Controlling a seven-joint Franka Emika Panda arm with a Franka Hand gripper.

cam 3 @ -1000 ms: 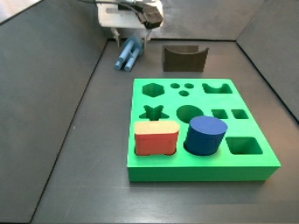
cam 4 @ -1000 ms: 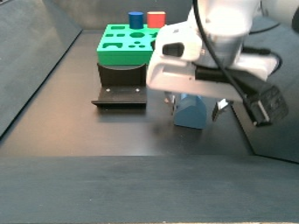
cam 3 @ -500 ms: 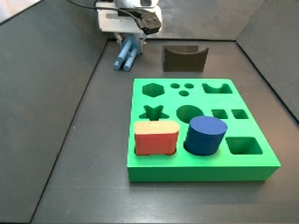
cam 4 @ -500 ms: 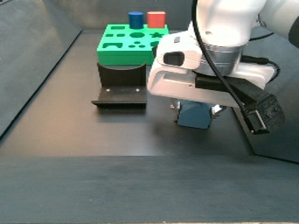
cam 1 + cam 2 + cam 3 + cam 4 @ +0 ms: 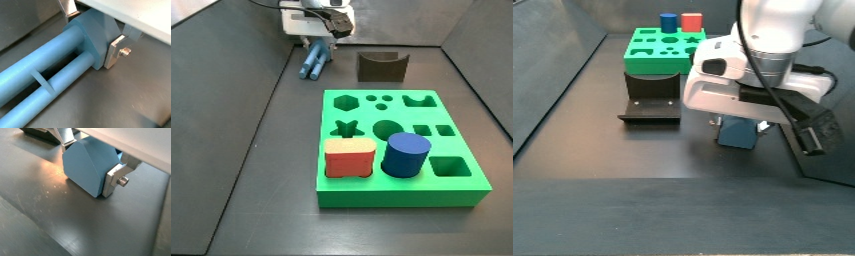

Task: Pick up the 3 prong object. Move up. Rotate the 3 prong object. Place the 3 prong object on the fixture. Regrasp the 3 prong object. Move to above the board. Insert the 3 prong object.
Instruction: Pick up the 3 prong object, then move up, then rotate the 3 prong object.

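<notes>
The 3 prong object (image 5: 313, 63) is a light steel-blue piece lying on the dark floor at the back, left of the fixture (image 5: 381, 66). In a wrist view its long round lobes (image 5: 47, 70) run away from a flat-faced end block (image 5: 87, 168). My gripper (image 5: 318, 44) is down over that end, and its silver fingers (image 5: 117, 50) press against both sides of the block. It is shut on the piece, whose underside seems to rest on the floor. The green board (image 5: 398, 196) lies nearer the front. From another side the piece (image 5: 738, 133) sits under the arm.
A red block (image 5: 348, 158) and a dark blue cylinder (image 5: 405, 155) stand in the board's front holes. The fixture (image 5: 651, 108) stands behind the board (image 5: 647, 45), beside my gripper (image 5: 738, 122). Dark walls close in the floor at the back and sides.
The gripper has shifted slightly over the end of the 3 prong object. The piece itself has barely moved.
</notes>
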